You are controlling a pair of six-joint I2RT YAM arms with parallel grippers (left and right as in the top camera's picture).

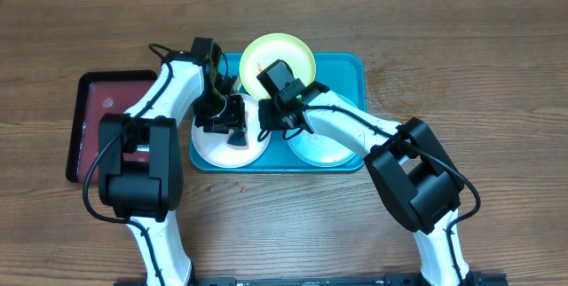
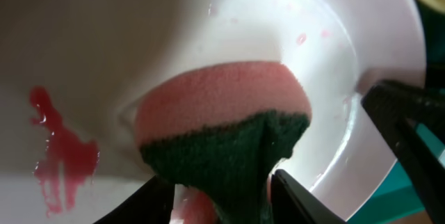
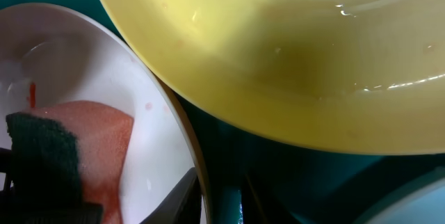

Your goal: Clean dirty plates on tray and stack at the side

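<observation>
White plate (image 2: 104, 43): left claw (image 2: 222, 200) closes on pink-green sponge (image 2: 222, 113) against it; red smear (image 2: 62, 158) left of claw. Right claw (image 3: 211, 200) narrow, at same plate's rim.

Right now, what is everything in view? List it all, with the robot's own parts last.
tray: one, teal-blue, middle of the table
yellow-green plate: one, back of the tray
white plate: one, front left of the tray
mint plate: one, pale, front right of the tray
sauce smear: one, red, on the white plate
sponge: one, pink with a dark-green pad, on the white plate
small tray: one, dark red with a black rim, left of the teal one
table: one, brown wood
left pincer: closing on the sponge
right pincer: part open at the white plate's rim
</observation>
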